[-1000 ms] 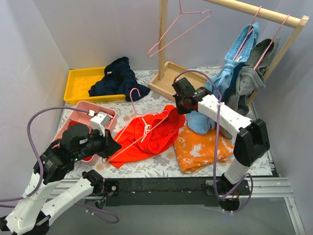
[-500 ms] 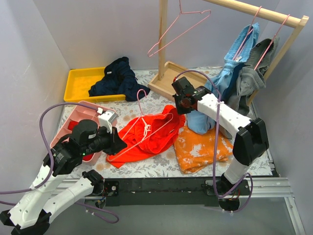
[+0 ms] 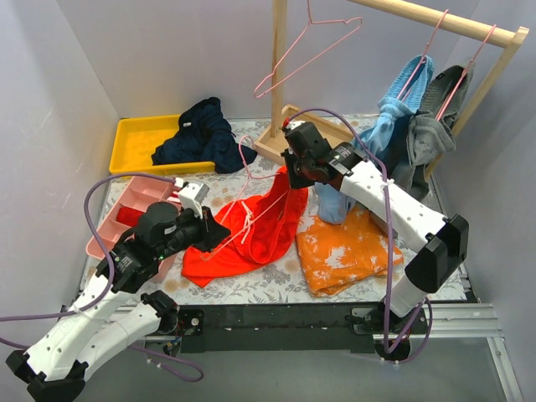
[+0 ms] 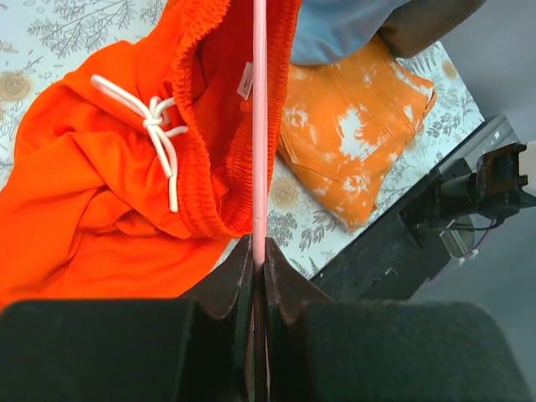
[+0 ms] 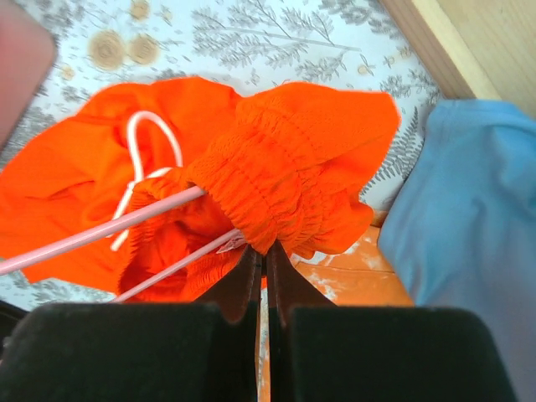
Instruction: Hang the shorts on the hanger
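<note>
The red-orange shorts (image 3: 251,230) lie mid-table, their waistband lifted at the far right end. My right gripper (image 3: 291,177) is shut on that elastic waistband (image 5: 268,197) and holds it up. My left gripper (image 3: 219,237) is shut on the pink wire hanger (image 3: 248,197), whose bar (image 4: 259,126) runs into the waist opening. In the right wrist view two pink hanger wires (image 5: 100,230) pass under the gathered waistband. The white drawstring (image 4: 155,126) lies on the shorts' front. The hanger's hook (image 3: 244,151) points to the far side.
An orange cloth with white blotches (image 3: 347,251) lies right of the shorts. A light blue garment (image 3: 339,205) sits behind it. A wooden rack (image 3: 280,67) holds another pink hanger and hung clothes. A yellow tray (image 3: 138,138) with a navy garment and a pink bin (image 3: 121,213) stand at the left.
My right gripper has lifted the waistband up and toward the far left. My left gripper has moved right and pushed the hanger further into the shorts; the hanger now stands steeper.
</note>
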